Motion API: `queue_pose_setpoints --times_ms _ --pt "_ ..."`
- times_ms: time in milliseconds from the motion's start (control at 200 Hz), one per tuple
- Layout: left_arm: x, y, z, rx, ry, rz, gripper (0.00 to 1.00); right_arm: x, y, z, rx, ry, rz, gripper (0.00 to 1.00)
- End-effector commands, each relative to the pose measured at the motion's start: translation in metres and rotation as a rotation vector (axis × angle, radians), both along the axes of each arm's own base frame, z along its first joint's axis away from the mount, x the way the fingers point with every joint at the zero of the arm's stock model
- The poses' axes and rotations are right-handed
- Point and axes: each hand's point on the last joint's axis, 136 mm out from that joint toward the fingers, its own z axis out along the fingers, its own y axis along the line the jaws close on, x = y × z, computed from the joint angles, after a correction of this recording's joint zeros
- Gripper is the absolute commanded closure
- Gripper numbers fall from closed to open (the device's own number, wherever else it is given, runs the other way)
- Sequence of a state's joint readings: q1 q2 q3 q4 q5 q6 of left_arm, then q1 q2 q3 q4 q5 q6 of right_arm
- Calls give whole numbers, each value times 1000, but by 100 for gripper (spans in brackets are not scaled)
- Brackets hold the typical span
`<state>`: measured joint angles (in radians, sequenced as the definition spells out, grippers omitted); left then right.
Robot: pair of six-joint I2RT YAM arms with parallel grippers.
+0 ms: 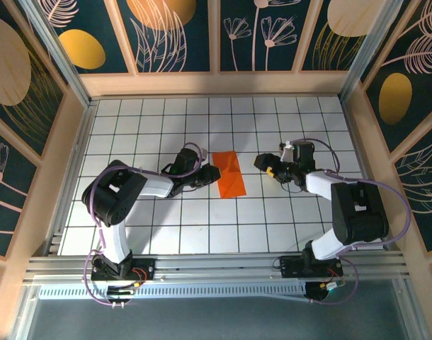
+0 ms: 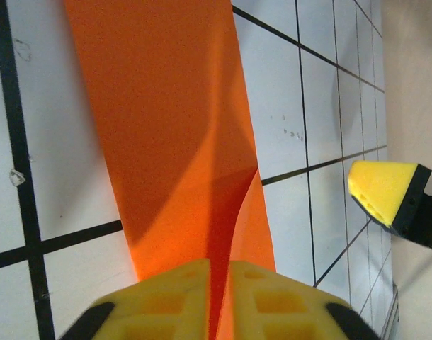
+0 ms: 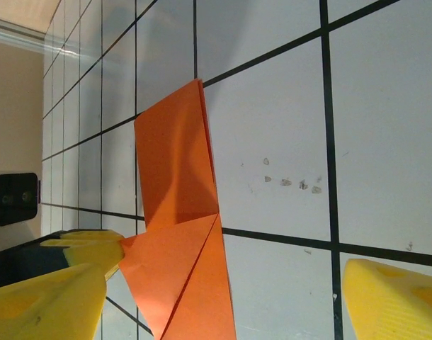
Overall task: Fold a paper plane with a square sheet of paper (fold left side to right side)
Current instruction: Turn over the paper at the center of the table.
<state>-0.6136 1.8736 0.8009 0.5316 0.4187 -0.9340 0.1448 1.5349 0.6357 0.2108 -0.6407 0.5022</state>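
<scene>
Left wrist view, bottom centre: left gripper (image 2: 219,301) pinches the folded orange paper (image 2: 166,134); right gripper (image 3: 226,283) gapes wide apart.

The orange paper (image 1: 229,173) is thin and matt, smooth on its flat faces and sharply creased where its layers overlap. The left gripper (image 2: 219,273) has fingers (image 2: 273,304) of matt yellow plastic moulded with shallow recessed cells. The fingers (image 3: 393,297) of the right gripper (image 3: 230,269) are the same yellow plastic, finely ribbed on the surface. The table (image 1: 166,219) looks smooth and white with a faint sheen, ruled by black grid lines and marked by small scuffs and specks. The arm casings (image 1: 124,195) are hard plastic in black and white, slightly glossy. The frame (image 1: 216,83) around the table is pale, matt wood. The rail (image 1: 223,265) at the near edge is bare, dull silver metal.
</scene>
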Motion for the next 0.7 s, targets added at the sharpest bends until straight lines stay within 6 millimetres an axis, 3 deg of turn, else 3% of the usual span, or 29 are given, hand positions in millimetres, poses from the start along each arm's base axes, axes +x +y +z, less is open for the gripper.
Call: queue_pose_setpoints --times_ms 0,265,465,696 --pt "5 -4 17 -33 -63 -1 90 7 8 11 25 -46 46 16" --pt "2 15 42 -89 -134 104 97 1 41 17 66 -71 156 22" --pt "-3 21 41 -109 -126 129 98 1 77 18 90 -89 222 23" --pt "-6 23 38 -104 -122 130 98 12 97 7 106 -66 222 22"
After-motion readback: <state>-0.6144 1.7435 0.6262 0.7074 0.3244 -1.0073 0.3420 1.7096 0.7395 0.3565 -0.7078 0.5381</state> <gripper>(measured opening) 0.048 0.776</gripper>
